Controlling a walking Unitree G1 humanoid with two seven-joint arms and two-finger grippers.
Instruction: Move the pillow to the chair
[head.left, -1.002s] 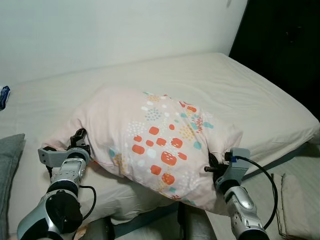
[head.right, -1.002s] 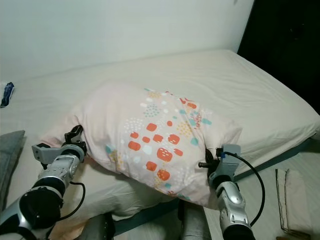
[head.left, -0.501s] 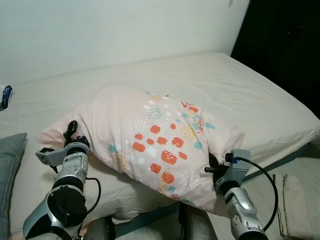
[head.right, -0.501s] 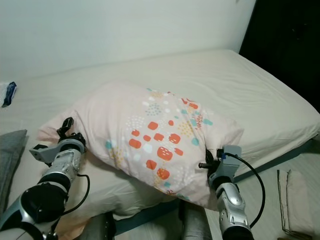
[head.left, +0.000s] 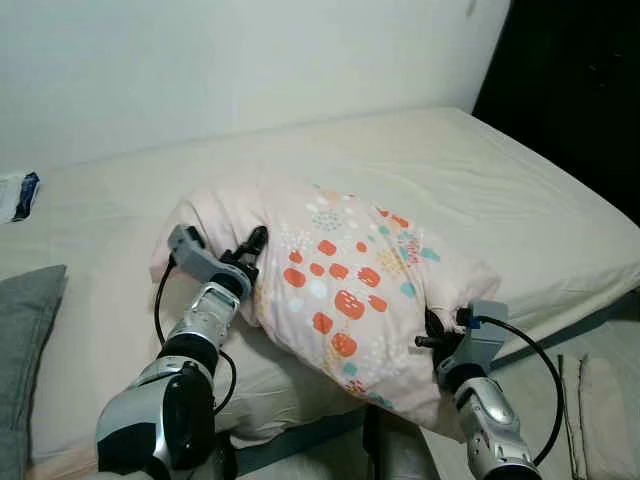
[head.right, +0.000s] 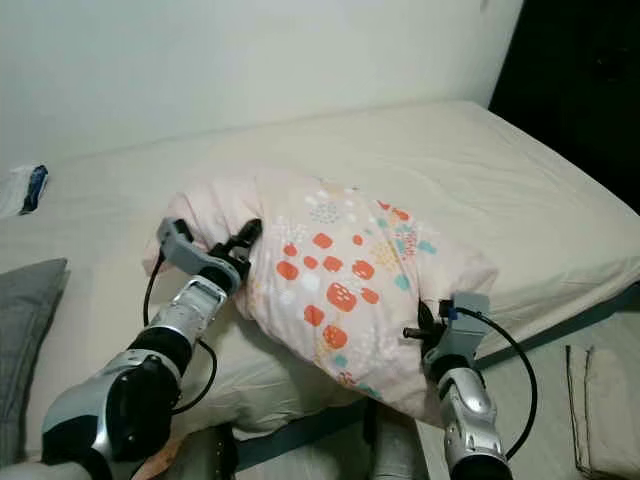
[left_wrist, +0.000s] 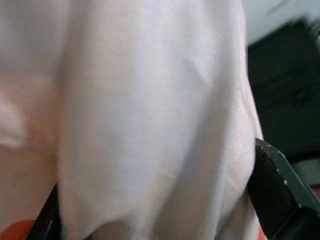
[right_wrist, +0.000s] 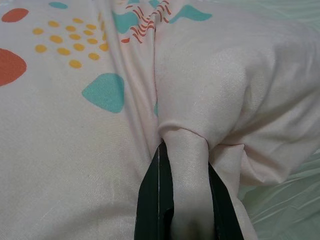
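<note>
1. A pale pink fabric pillow printed with orange, teal and yellow spots (head.left: 350, 290) was seen in the middle of the frame, lying bunched on a wide cream-sheeted bed (head.left: 480, 170).
2. The left end effector (head.left: 250, 250) was pressed into the pillow's left side, a thick fold of cloth being clamped between its black fingers (left_wrist: 280, 190).
3. The right end effector (right_wrist: 182, 200) was closed on a pinched corner of the pillow at the lower right, near the bed's edge.
4. A grey cushion (head.left: 25, 350) was seen at the lower left.
5. A small blue-and-white packet (head.left: 20, 192) lay at the far left.
</note>
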